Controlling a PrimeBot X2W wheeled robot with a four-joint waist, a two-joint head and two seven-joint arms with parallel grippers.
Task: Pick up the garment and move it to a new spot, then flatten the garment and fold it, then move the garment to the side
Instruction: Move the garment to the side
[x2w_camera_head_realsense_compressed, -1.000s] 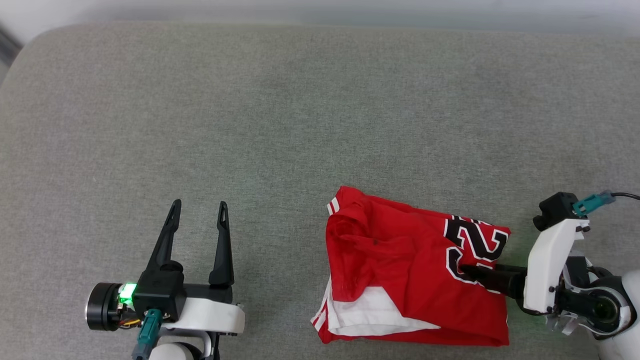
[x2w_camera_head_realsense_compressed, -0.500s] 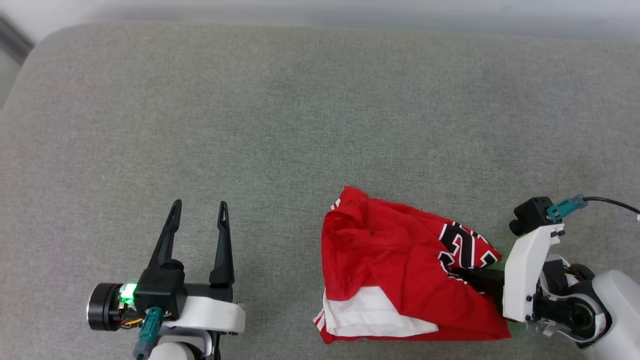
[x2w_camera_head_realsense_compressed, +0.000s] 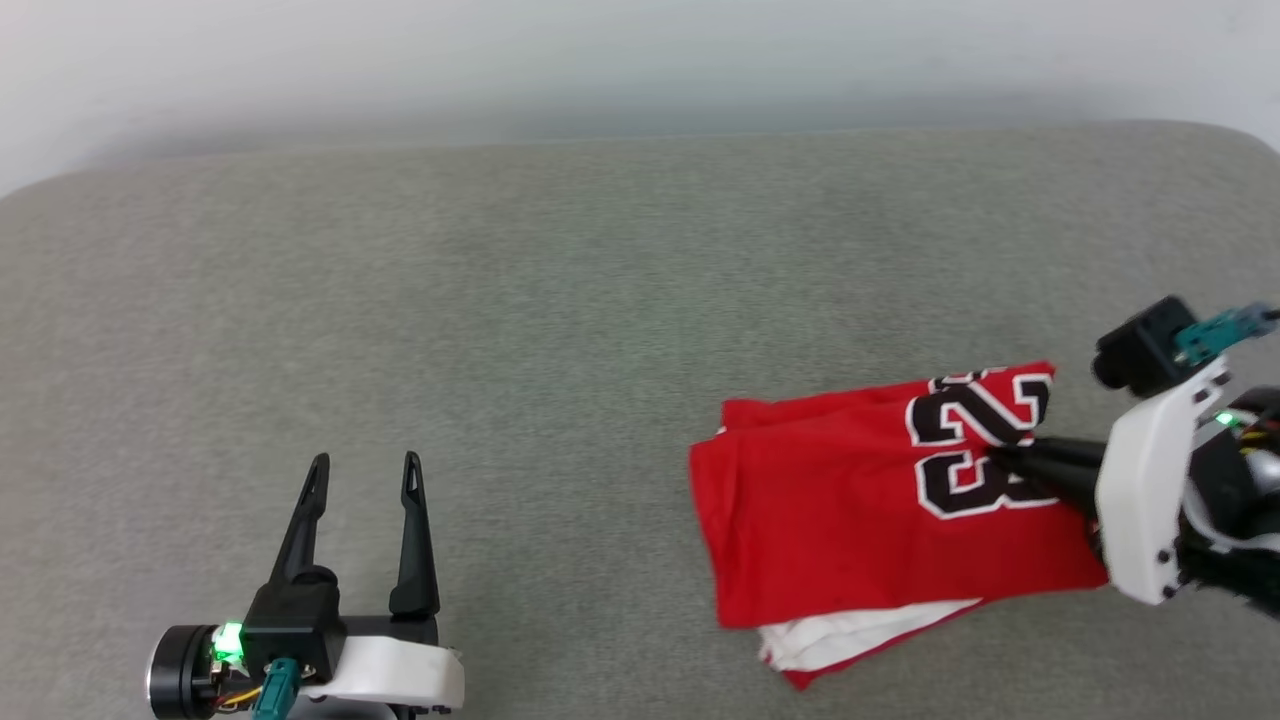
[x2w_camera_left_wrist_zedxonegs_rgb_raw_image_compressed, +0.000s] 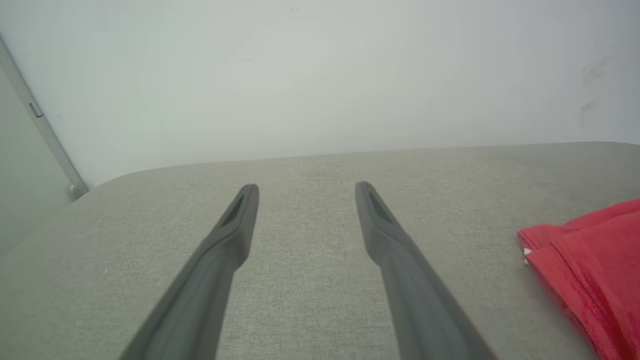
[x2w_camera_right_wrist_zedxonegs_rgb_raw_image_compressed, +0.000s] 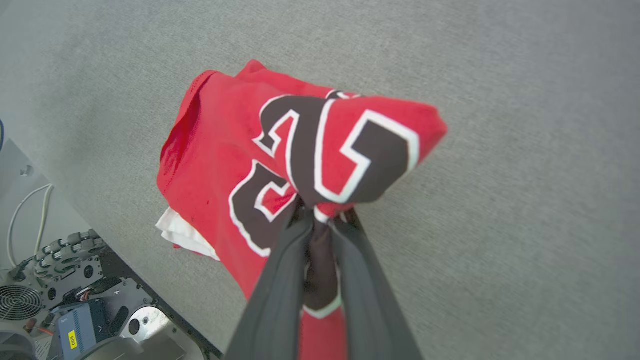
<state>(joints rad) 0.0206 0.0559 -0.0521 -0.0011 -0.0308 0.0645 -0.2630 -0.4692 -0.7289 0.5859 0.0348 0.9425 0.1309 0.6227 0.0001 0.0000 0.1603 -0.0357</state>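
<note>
The garment (x2w_camera_head_realsense_compressed: 850, 510) is a red shirt with a black-and-white number and a white part showing under its near edge. It hangs bunched and lifted off the grey cushion at the right. My right gripper (x2w_camera_head_realsense_compressed: 1005, 462) is shut on the numbered part of the garment (x2w_camera_right_wrist_zedxonegs_rgb_raw_image_compressed: 225, 150); its two fingers pinch a fold of fabric at the gripper (x2w_camera_right_wrist_zedxonegs_rgb_raw_image_compressed: 320, 210). At the lower left, my left gripper (x2w_camera_head_realsense_compressed: 362, 472) stands open and empty above the cushion, fingers spread in the left wrist view (x2w_camera_left_wrist_zedxonegs_rgb_raw_image_compressed: 306, 192). A red edge of the garment (x2w_camera_left_wrist_zedxonegs_rgb_raw_image_compressed: 590, 265) shows at that view's right.
The grey fabric cushion (x2w_camera_head_realsense_compressed: 500, 330) spreads wide, with a pale wall (x2w_camera_head_realsense_compressed: 600, 50) behind its far edge. In the right wrist view, the robot's base with fans and cables (x2w_camera_right_wrist_zedxonegs_rgb_raw_image_compressed: 50, 290) lies below the cushion's near edge.
My right gripper has shut on the garment and lifted it, and the shirt now hangs still folded up in a bundle, showing its number. The head camera has shifted. The left gripper stays open.
</note>
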